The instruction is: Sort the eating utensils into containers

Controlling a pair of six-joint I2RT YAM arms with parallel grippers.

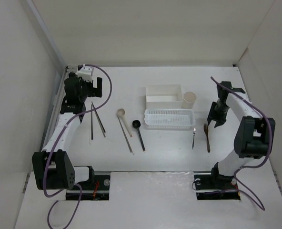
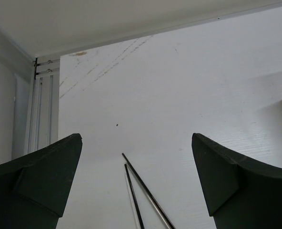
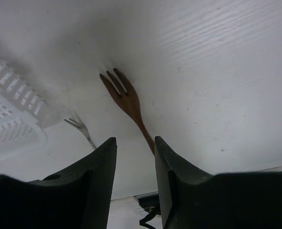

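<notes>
Two dark chopsticks (image 1: pixel 95 121) lie at the left; their tips (image 2: pixel 136 183) show below and between the wide-spread fingers of my open, empty left gripper (image 2: pixel 136 143), which hovers at their far ends (image 1: pixel 91 93). A beige spoon (image 1: pixel 124 129) and a black spoon (image 1: pixel 139 134) lie mid-table. A small metal fork (image 1: pixel 194 136) and a brown wooden fork (image 1: pixel 207 137) lie right of centre. My right gripper (image 1: pixel 216 121) hangs just beyond the forks, narrowly open with nothing between its fingers (image 3: pixel 135 140); the brown fork (image 3: pixel 126 98) points away ahead of it, the metal fork (image 3: pixel 79 126) to its left.
A white square box (image 1: pixel 164 94), a cream cup (image 1: pixel 189 99) and a long white mesh basket (image 1: pixel 169 119) stand to the right of the spoons; the basket's corner (image 3: pixel 12 109) shows in the right wrist view. White walls enclose the table. Purple cables trail along both arms.
</notes>
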